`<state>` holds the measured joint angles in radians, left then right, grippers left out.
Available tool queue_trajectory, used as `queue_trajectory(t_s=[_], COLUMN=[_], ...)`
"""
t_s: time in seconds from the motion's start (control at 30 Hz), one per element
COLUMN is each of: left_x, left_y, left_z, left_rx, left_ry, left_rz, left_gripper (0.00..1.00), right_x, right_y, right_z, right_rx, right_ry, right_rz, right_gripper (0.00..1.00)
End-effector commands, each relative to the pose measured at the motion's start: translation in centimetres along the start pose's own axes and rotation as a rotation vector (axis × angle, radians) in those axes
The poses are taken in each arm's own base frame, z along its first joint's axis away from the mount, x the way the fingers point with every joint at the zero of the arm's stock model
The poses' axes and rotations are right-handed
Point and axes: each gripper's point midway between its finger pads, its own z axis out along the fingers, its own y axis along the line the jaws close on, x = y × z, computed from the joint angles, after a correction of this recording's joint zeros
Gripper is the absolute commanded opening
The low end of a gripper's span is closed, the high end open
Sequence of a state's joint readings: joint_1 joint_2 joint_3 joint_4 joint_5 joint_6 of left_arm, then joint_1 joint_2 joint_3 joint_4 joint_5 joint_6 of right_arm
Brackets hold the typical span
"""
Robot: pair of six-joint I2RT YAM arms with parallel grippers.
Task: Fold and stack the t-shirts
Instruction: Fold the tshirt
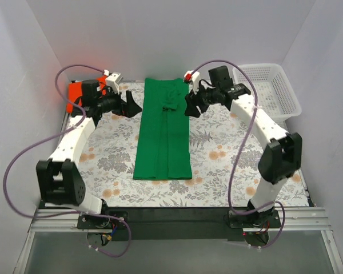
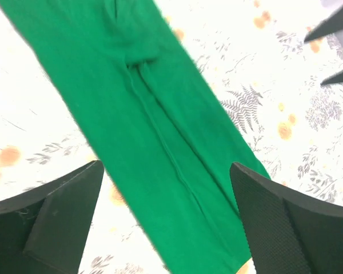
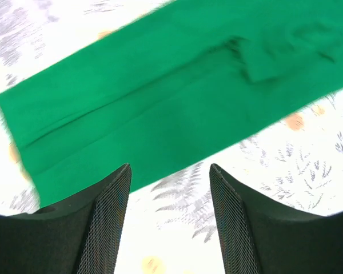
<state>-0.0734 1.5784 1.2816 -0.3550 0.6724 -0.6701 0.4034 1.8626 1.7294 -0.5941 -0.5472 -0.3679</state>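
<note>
**Green shirt in a long strip, both pincers open at its far end**

- The green t-shirt (image 1: 163, 131) lies flat in the middle of the table (image 1: 217, 154), already folded lengthwise into a narrow strip. Its long axis runs near to far. There is some bunching in the far third, where a sleeve or the collar looks tucked in.
- The left pincer (image 1: 132, 104) sits just left of the strip's far section. Its jaws are spread wide and hold nothing. In the wrist view the cloth runs diagonally between and beyond the fingers (image 2: 57, 217), so it hangs above the cloth and is not on it.
- The right pincer (image 1: 190, 105) is at the strip's right edge, also at the far section. It's open too, a bit narrower, and empty. From above I can't tell whether it touches the edge. Its wrist view shows the strip lying crosswise ahead of the fingers (image 3: 108, 222).
- The key relation is that the strip lies between the two pincers, so each has to move inward to reach its own edge. The right one looks slightly nearer. My guess is a crosswise fold comes next, with the far end carried toward the near end. That needs both far corners pinched together or the strip will skew.
- The orange-red t-shirt (image 1: 74, 96) is in the far left corner, partly hidden behind the left arm. It's well apart from the green one.
- The white mesh basket (image 1: 274, 85) is at the far right, and I can see nothing inside it from above.
</note>
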Motion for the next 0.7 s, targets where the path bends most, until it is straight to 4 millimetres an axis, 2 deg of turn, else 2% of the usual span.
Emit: queue_trajectory(t_s=[0.0,0.03,0.07,0.1,0.13,0.17,0.2,0.23,0.27,0.3,0.37,0.4,0.43,0.47,0.53,0.57,0.67], left_x=[0.6,1.4,3.8,4.7,6.0,9.0,9.7,10.8,12.2,14.6,15.8,17.8,18.2,19.2,21.7,22.3,24.1], left_y=[-2.4,-2.6,-2.9,-4.4,-5.1,-5.3,-6.0,-6.8,-7.0,-7.2,-8.3,-8.4,-8.5,-8.4,-8.2,-7.9,-7.5], left_z=[-3.4,-3.9,-4.4,-5.3,-5.8,-6.0,-6.9,-7.3,-7.6,-7.8,-8.6,-8.5,-8.7,-8.6,-8.2,-8.1,-7.4], left_rx=[0.040,0.039,0.061,0.118,0.149,0.171,0.193,0.239,0.259,0.286,0.313,0.331,0.334,0.337,0.365,0.360,0.371], left_ry=[-0.049,-0.038,0.009,0.013,0.030,0.084,0.070,0.067,0.076,0.090,0.051,0.071,0.059,0.072,0.107,0.121,0.152], left_rz=[0.172,0.178,0.215,0.255,0.270,0.249,0.346,0.392,0.421,0.466,0.545,0.552,0.612,0.635,0.702,0.721,0.754], left_gripper=[0.94,0.97,0.98,0.98,0.97,0.95,0.95,0.95,0.95,0.95,0.94,0.93,0.92,0.91,0.87,0.85,0.80], right_x=[4.8,5.7,6.5,7.7,9.4,10.3,10.7,12.4,12.6,12.9,15.3,15.6,16.3,17.8,18.0,18.8,18.7], right_y=[7.1,9.2,10.5,11.8,13.9,14.8,15.7,16.9,17.4,17.8,19.0,19.2,19.7,19.7,19.7,19.7,19.2], right_z=[-1.4,-1.1,-1.1,-1.1,-1.1,-1.1,-1.3,-0.9,-0.6,-0.5,0.1,0.7,1.0,1.3,2.1,2.2,2.8], right_rx=[-0.078,-0.104,-0.118,-0.135,-0.155,-0.165,-0.171,-0.188,-0.190,-0.190,-0.202,-0.200,-0.199,-0.199,-0.180,-0.181,-0.155], right_ry=[0.165,0.194,0.212,0.236,0.278,0.296,0.300,0.340,0.331,0.329,0.366,0.350,0.362,0.386,0.363,0.375,0.348], right_rz=[-0.150,-0.186,-0.205,-0.224,-0.266,-0.292,-0.311,-0.335,-0.353,-0.364,-0.389,-0.406,-0.426,-0.428,-0.441,-0.436,-0.458], right_gripper=[0.63,0.63,0.63,0.63,0.62,0.62,0.61,0.61,0.60,0.59,0.58,0.57,0.56,0.55,0.51,0.51,0.50])
